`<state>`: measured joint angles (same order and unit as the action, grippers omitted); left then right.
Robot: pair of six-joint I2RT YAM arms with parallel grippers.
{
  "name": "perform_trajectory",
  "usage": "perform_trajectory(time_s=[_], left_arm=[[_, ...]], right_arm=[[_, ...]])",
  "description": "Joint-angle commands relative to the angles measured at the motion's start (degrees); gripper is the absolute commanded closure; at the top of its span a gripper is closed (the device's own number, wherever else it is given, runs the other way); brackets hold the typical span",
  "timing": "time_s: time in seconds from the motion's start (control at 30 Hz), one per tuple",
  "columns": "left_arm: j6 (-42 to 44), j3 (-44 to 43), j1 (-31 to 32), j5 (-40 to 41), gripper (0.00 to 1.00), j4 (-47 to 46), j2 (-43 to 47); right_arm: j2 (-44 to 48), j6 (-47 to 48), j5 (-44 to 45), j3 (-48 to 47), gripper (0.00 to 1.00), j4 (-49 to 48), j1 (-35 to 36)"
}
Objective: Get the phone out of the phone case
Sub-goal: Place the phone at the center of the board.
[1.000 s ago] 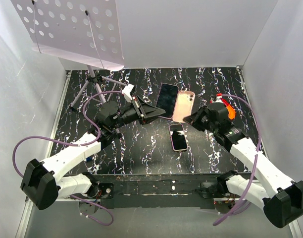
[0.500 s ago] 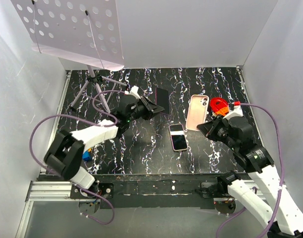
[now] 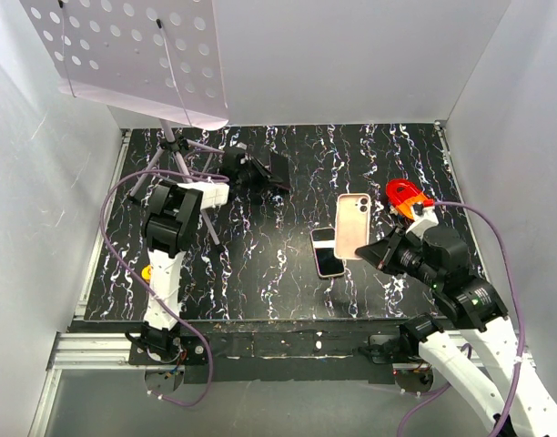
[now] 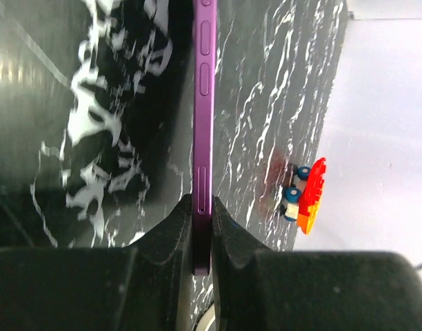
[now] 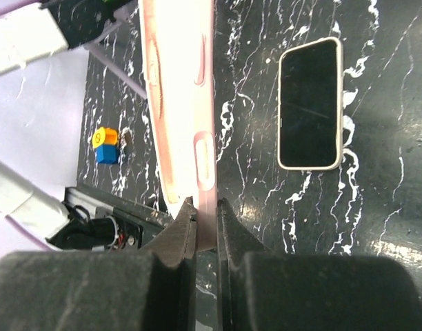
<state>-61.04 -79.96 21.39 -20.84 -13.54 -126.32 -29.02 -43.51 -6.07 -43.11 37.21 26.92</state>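
Left gripper (image 4: 201, 207) clamped on lower edge of purple phone (image 4: 203, 103), toward back middle of marbled table (image 3: 260, 273). Right gripper (image 5: 205, 207) pinches pink phone case (image 5: 180, 89), well apart from phone, near small white-edged phone (image 5: 309, 103) lying flat.

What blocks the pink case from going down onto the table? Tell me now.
The white-rimmed phone lies flat on the table beside the pink case held by the right pincer; from above they overlap. Nothing else visible in the way.
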Motion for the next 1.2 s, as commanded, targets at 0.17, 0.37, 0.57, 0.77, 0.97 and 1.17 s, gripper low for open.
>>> perform_trajectory(time_s=[0.17, 0.37, 0.57, 0.77, 0.97, 1.17], left_arm=[[2.2, -15.7, -2.6, -9.7, 1.0, 3.6, -6.7], [1.7, -17.6, -2.9, -8.0, 1.0, 7.0, -9.4], [1.5, -15.0, -2.9, -5.5, 0.76, 9.1, -7.8], [2.4, -12.5, -2.8, -3.8, 0.55, 12.1, -5.3], [5.0, -9.4, -2.8, -2.9, 0.43, 16.2, 0.1], [6.2, -4.8, -2.8, -3.5, 0.31, 20.8, 7.1]], right_arm=[[1.9, -1.1, -8.0, 2.3, 0.99, -3.9, 0.1], [1.5, -2.3, -10.7, 3.6, 0.99, -5.4, 0.2], [1.7, -4.9, -13.8, 7.0, 0.99, -8.9, 0.5], [0.0, -8.9, -16.3, 11.9, 0.99, -15.6, 3.0], [-5.3, -18.9, -15.6, 21.1, 0.99, -31.7, 11.4], [-14.7, -27.7, -7.8, 25.6, 0.99, -43.0, 21.5]])
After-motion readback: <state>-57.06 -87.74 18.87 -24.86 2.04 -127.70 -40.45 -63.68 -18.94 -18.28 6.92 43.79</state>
